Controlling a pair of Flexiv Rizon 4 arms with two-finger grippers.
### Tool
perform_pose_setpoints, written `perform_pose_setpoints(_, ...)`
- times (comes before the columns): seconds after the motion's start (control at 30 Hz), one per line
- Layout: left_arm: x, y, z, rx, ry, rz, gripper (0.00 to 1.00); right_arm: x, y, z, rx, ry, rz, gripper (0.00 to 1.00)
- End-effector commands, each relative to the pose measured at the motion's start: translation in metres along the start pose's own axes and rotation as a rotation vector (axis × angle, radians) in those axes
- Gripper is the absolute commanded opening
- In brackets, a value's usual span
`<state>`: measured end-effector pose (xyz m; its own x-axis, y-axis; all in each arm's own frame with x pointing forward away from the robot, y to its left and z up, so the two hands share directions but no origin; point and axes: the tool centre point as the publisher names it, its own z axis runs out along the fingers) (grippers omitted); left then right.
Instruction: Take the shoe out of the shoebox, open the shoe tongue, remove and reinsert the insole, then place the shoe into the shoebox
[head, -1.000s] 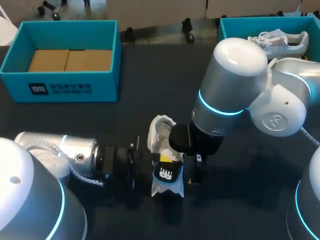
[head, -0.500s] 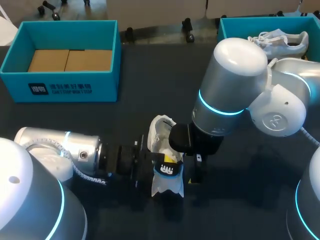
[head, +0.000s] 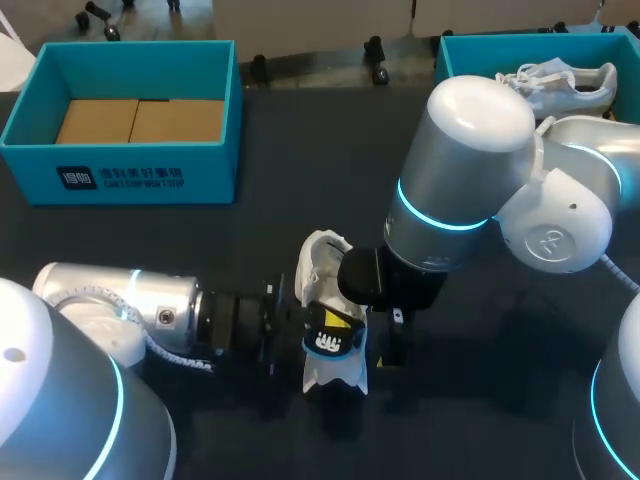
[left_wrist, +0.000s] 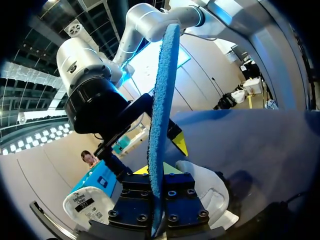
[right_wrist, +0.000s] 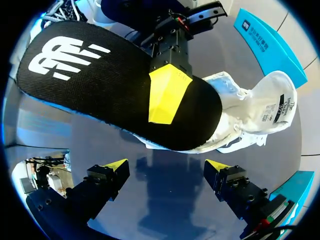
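Observation:
The white shoe (head: 322, 268) lies on the dark table in the middle, also shown in the right wrist view (right_wrist: 255, 112). Over its near end hangs the insole (head: 336, 342), black on top with a white logo and blue underneath. My left gripper (head: 316, 326) is shut on it; in the left wrist view the insole (left_wrist: 162, 100) stands edge-on between that gripper's (left_wrist: 156, 195) fingers. My right gripper (right_wrist: 165, 167) hovers open just beside the shoe and the insole (right_wrist: 90, 85), with nothing between its yellow tips. One left fingertip (right_wrist: 167, 92) presses the insole's black face.
A teal shoebox (head: 130, 175) with brown cardboard inside stands at the back left. A second teal box (head: 470, 50) at the back right holds another white shoe (head: 560, 85). My right arm's bulky elbow (head: 470, 170) hangs over the table's middle right.
My left arm has slid a little to the right and the insole has shifted slightly toward the shoe, its logo end tilting. The right arm and the shoe stay put.

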<state>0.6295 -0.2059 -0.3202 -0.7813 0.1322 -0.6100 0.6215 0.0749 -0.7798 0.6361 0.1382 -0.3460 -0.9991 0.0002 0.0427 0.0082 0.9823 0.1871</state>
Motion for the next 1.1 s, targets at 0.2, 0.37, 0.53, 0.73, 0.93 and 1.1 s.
perform_pose_setpoints(0.2,-0.001,0.002,0.003,-0.001,0.002,0.001,0.00,0.000,0.000,0.001,0.001,-0.002,0.000,1.00)
perform_pose_setpoints(0.37,-0.001,0.002,0.003,-0.001,0.002,0.001,0.00,0.000,0.000,0.001,0.001,-0.002,0.000,1.00)
perform_pose_setpoints(0.53,-0.001,0.002,0.003,-0.001,0.002,0.001,0.00,0.000,0.000,0.001,0.001,-0.002,0.000,1.00)
perform_pose_setpoints(0.73,-0.001,0.002,0.003,-0.001,0.002,0.001,0.00,0.000,0.000,0.001,0.001,-0.002,0.000,1.00)
perform_pose_setpoints(0.93,-0.001,0.002,0.003,-0.001,0.002,0.001,0.00,0.000,0.000,0.001,0.001,-0.002,0.000,1.00)
perform_pose_setpoints(1.1,-0.003,0.019,0.005,-0.028,-0.033,0.123,0.00,0.000,0.000,0.001,0.001,-0.002,0.000,1.00)
